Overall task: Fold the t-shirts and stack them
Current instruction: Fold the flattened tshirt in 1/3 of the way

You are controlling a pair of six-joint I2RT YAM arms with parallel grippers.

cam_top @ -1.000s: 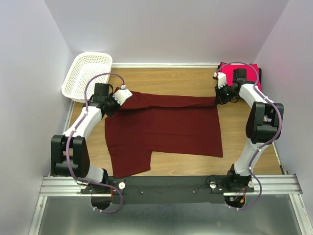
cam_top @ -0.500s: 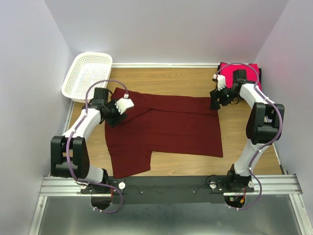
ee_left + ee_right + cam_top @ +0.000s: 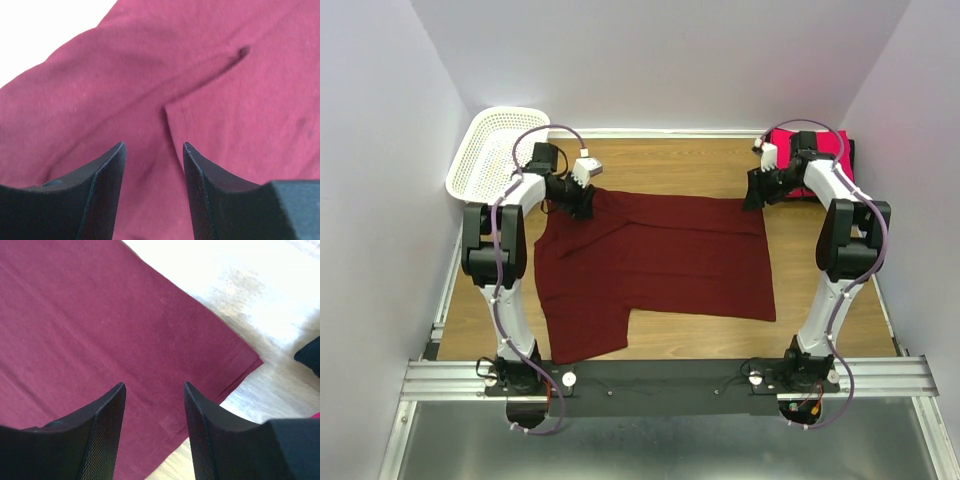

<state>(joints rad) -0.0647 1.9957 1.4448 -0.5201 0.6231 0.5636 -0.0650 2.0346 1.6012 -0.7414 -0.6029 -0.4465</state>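
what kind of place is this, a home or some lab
Probably a robot lab test cell, not a home: a left arm and right arm bolted to a metal rail, plain walls boxing in a wooden table, and a maroon t-shirt laid out for folding.

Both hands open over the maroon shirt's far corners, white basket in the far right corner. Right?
No: the top view shows the white basket in the far left corner. The left hand and right hand are open over the maroon shirt.
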